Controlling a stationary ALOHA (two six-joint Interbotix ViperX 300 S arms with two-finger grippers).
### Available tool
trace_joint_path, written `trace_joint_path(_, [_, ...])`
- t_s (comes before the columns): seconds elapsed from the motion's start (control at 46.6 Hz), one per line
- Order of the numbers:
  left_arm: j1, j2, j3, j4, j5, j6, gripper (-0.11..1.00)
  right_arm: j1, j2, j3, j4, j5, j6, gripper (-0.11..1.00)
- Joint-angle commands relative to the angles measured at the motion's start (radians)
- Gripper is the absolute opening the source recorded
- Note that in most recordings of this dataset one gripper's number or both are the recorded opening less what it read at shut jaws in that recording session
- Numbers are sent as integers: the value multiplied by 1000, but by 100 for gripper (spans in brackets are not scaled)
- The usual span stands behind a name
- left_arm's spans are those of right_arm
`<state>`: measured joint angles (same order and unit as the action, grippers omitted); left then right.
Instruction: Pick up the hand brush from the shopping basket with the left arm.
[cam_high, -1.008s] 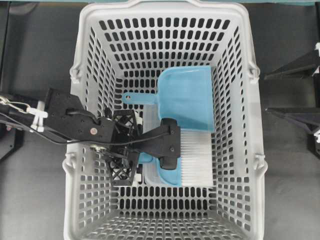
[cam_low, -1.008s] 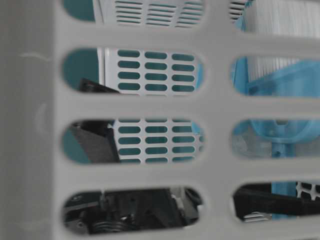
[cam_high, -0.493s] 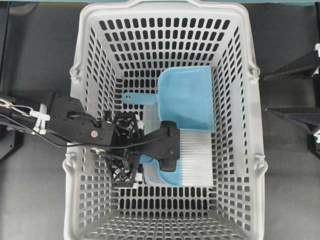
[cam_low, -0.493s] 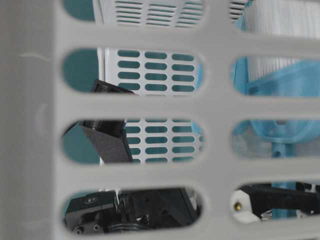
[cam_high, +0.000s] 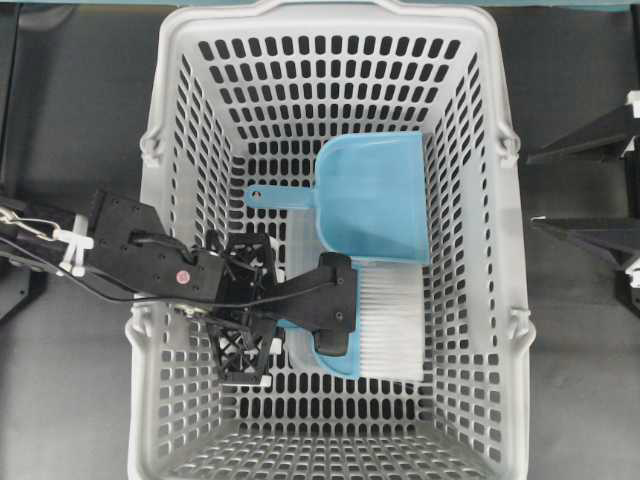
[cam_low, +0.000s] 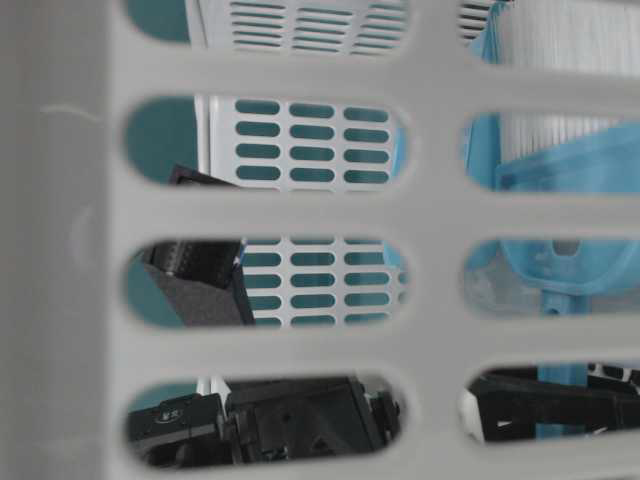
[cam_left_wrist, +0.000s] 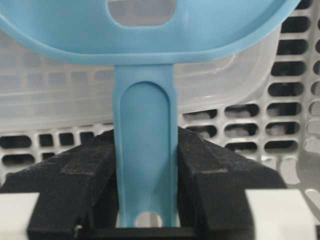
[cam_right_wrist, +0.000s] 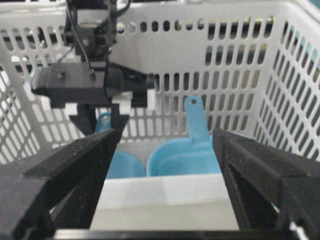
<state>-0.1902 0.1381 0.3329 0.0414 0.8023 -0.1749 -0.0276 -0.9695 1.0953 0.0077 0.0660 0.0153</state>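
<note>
Hand brush (cam_high: 375, 335) | handle clamped between left gripper (cam_left_wrist: 145, 165) pads | held inside shopping basket (cam_high: 160, 120) beside dustpan (cam_high: 375, 195) | right gripper (cam_right_wrist: 160, 165) jaws spread apart.

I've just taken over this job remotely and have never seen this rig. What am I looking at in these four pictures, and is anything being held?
Two black robot arms work over a grey shopping basket. The overhead view looks straight down. The table-level view peers through the basket's slotted wall. The other two cameras ride on the wrists.

Inside the basket lie a light-blue dustpan and the hand brush with white bristles.

The left gripper is shut on the hand brush's thin handle, as the left wrist view shows closely. Whether the brush is clear of the floor, I cannot tell.

The right gripper is open and empty, with its fingers framing the right wrist view of the basket.
</note>
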Motion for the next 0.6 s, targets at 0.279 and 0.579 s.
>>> trace_joint_path(0.279, [-9,-34,-18,3,8,5,26,-2,2,-3,5,-8,15,75])
trace_joint_path(0.579, [-28,-123,-84,3,8,3,26,-2,2,-2,5,-8,15,75])
